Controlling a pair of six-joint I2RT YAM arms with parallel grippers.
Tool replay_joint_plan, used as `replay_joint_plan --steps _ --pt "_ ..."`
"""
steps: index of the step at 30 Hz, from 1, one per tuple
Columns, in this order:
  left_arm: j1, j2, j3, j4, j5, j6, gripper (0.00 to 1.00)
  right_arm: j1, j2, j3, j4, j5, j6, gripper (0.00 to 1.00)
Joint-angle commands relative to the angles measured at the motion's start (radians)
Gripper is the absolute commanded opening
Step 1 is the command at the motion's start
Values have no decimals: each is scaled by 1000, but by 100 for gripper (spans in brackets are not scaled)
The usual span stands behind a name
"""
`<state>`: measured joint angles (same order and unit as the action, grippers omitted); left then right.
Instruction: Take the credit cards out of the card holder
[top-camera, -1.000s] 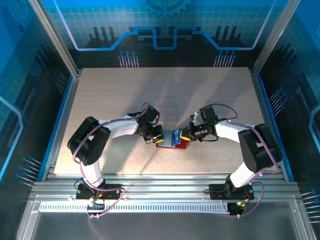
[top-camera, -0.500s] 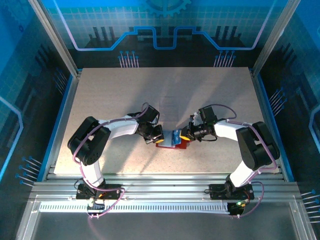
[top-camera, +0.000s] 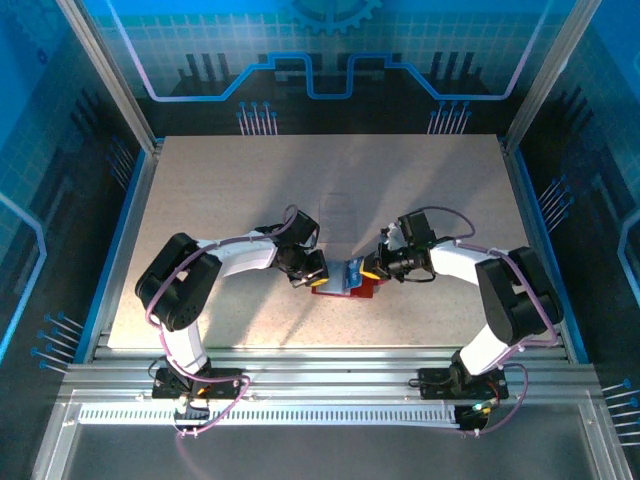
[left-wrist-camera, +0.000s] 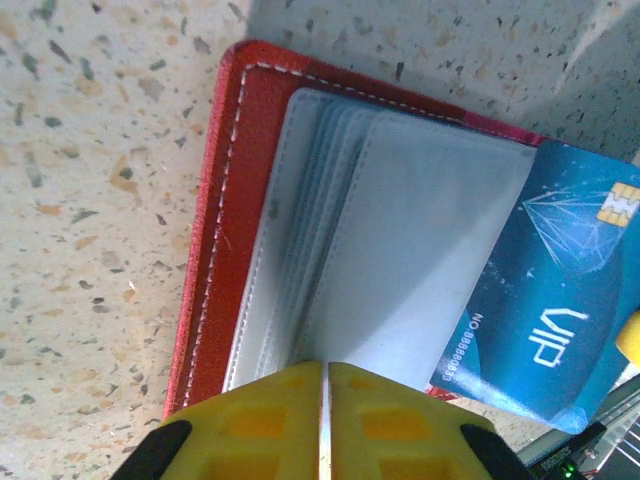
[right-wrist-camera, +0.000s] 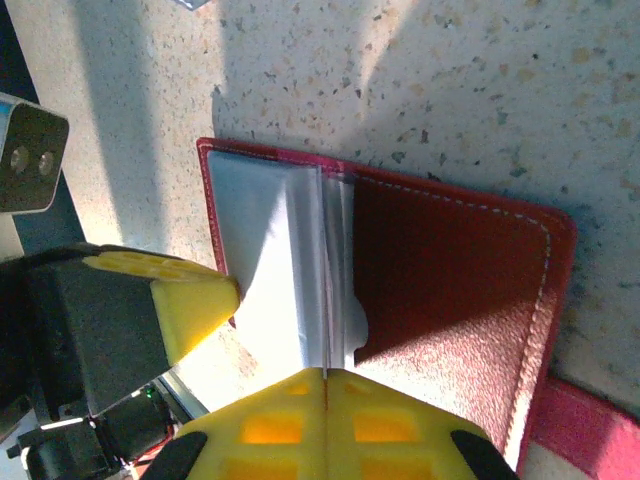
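The card holder (top-camera: 365, 288) lay open on the speckled, stone-like desk (top-camera: 250, 190), its red grained cover edged with pale stitching. From its right side a glossy blue card (left-wrist-camera: 545, 300) with pale print and a gold chip jutted out of a stack of cloudy grey plastic sleeves (left-wrist-camera: 400, 240). The left gripper (left-wrist-camera: 325, 372), at the holder's left, had its ribbed yellow fingers pinched onto a sleeve's edge. The right gripper (right-wrist-camera: 325, 378), on the holder's right, had its fingers pressed closed around a thin upright leaf; card or sleeve, I cannot tell. A pink-red strap tab (right-wrist-camera: 585, 420) stuck out from the cover.
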<state>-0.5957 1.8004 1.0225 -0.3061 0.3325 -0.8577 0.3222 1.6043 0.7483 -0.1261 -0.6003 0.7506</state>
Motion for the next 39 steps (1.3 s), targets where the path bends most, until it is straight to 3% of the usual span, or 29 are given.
replay_joint_plan --steps 1,3,7,22,30,39 --pt "-6 -37 34 -8 -20 5 13 6 -42 43 -104 37 -90 4" --pt "-7 -55 37 -11 -30 9 15 2 -53 70 -157 45 -154 1" --pt "-3 -94 33 -16 -55 20 18 3 -75 144 -272 73 -317 4" --pt "91 -215 -97 60 -88 12 21 75 -11 470 -588 231 -1111 0" --pt "158 -264 -157 87 -54 12 20 160 193 768 -805 374 -1360 0" --pt "186 -366 -230 75 -64 6 20 189 372 1059 -960 463 -1511 0"
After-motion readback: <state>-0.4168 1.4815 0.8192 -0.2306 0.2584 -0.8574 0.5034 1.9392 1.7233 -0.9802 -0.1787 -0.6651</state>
